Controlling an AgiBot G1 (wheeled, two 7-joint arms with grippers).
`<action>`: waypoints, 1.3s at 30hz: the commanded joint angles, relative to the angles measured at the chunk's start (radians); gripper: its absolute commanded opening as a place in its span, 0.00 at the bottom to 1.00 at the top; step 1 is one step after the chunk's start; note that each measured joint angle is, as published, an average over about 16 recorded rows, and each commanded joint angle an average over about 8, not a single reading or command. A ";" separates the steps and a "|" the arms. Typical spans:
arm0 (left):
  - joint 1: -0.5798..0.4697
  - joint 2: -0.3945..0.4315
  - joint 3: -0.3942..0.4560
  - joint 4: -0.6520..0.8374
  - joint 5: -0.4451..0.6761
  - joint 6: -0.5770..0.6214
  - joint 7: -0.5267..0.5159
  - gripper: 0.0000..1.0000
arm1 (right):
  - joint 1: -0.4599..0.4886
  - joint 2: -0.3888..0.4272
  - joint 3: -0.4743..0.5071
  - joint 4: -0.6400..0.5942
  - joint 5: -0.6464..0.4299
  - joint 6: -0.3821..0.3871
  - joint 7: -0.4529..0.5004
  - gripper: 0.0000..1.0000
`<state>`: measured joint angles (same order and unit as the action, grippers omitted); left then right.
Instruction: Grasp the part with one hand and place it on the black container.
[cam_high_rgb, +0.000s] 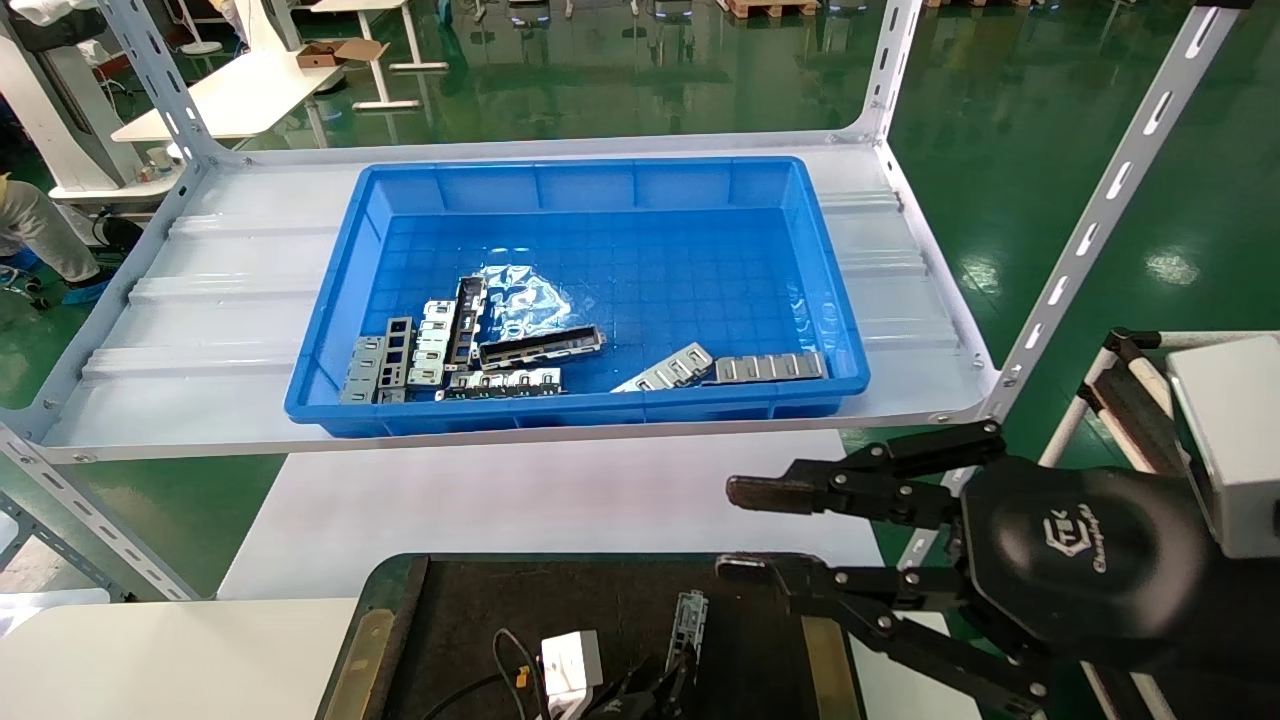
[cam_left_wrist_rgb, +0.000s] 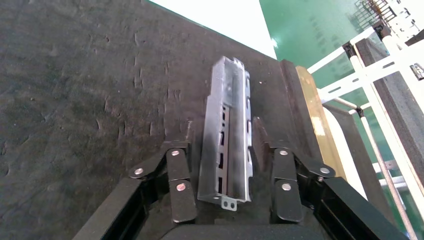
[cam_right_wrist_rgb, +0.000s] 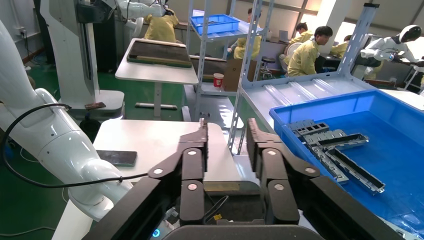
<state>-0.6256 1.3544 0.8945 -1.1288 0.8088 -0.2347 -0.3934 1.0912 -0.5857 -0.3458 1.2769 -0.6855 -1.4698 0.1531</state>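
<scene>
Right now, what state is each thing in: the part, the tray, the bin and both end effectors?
Light-grey metal channel part: lying on the tray floor, open side up.
Shallow black tray: holds the part.
Deep blue plastic bin: on the shelf, several metal pieces inside.
Left end effector: open, fingers either side of the part.
Right end effector: open, empty, raised beside the tray.

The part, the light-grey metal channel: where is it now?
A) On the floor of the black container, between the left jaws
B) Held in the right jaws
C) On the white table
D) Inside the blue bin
A: the part lies on the rough floor of the black container, with the left gripper jaws on either side of it.
</scene>
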 joint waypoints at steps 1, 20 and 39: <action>-0.004 0.000 0.007 -0.001 0.012 -0.006 -0.018 1.00 | 0.000 0.000 0.000 0.000 0.000 0.000 0.000 1.00; 0.003 -0.134 -0.053 -0.100 0.123 0.263 -0.073 1.00 | 0.000 0.000 0.000 0.000 0.000 0.000 0.000 1.00; 0.023 -0.360 -0.213 -0.199 0.063 0.783 0.143 1.00 | 0.000 0.000 -0.001 0.000 0.001 0.000 0.000 1.00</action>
<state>-0.6020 0.9927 0.6841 -1.3264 0.8718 0.5456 -0.2488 1.0914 -0.5854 -0.3466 1.2769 -0.6850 -1.4695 0.1527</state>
